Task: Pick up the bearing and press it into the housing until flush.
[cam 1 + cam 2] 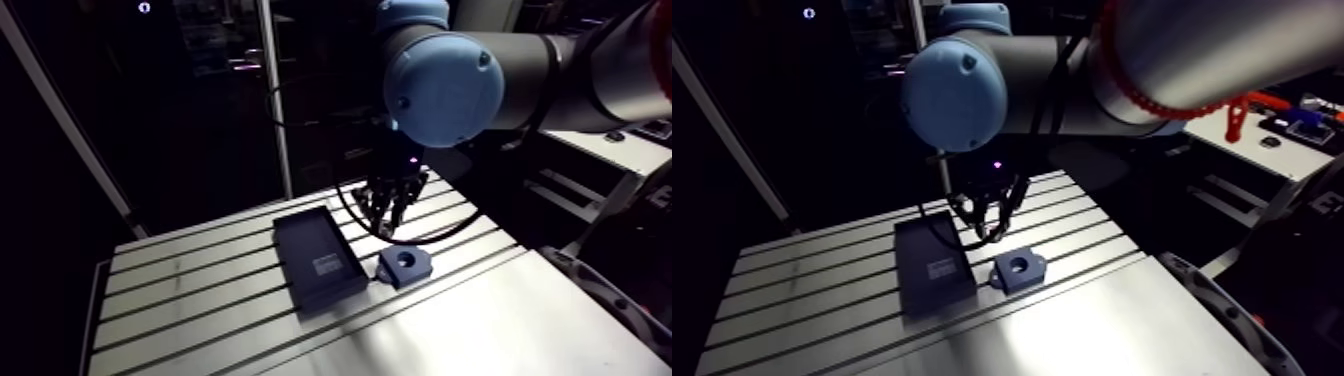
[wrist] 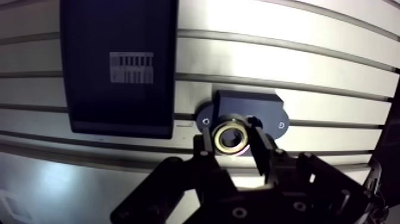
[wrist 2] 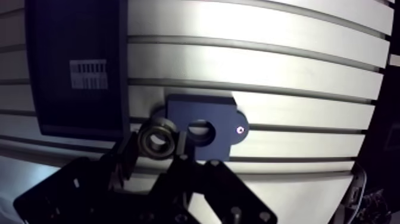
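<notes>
In the wrist view my gripper (image 2: 233, 138) is shut on the bearing (image 2: 231, 136), a metal ring with a brass-coloured inner race, held between the two fingertips (image 2: 205, 143). Under it and slightly ahead lies the dark blue housing (image 3: 205, 132), a flat block with a round bore (image 3: 201, 131) and rounded mounting ears. The bearing hangs above the housing, close to the bore. In the arm view the gripper (image 1: 390, 215) hovers just behind the housing (image 1: 404, 265) on the slotted table (image 1: 200, 300).
A dark rectangular tray (image 1: 318, 258) with a white barcode label (image 2: 131, 67) lies beside the housing, close to it. The table's front part (image 1: 480, 330) is a smooth metal plate. A black cable (image 1: 440, 235) loops over the table behind the housing.
</notes>
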`<state>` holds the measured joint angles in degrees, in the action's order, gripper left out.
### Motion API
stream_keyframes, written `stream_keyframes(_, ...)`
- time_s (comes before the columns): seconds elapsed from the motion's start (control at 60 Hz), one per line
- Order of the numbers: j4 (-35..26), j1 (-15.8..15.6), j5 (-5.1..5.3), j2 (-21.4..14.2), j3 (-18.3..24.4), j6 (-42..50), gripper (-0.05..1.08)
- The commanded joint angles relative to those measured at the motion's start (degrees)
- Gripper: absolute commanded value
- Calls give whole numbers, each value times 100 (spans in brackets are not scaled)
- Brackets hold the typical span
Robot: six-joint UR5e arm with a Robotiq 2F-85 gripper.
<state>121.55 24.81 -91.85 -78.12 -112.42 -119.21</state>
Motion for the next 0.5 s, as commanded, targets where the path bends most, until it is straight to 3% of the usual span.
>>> stream_keyframes(0.017,5,207,-4,-159,-218,-281,68)
stream_keyframes(0.317,29,373,-13,-243,-431,-310,68)
stream_keyframes(0.5,445,496,-13,-234,-590,-389,68)
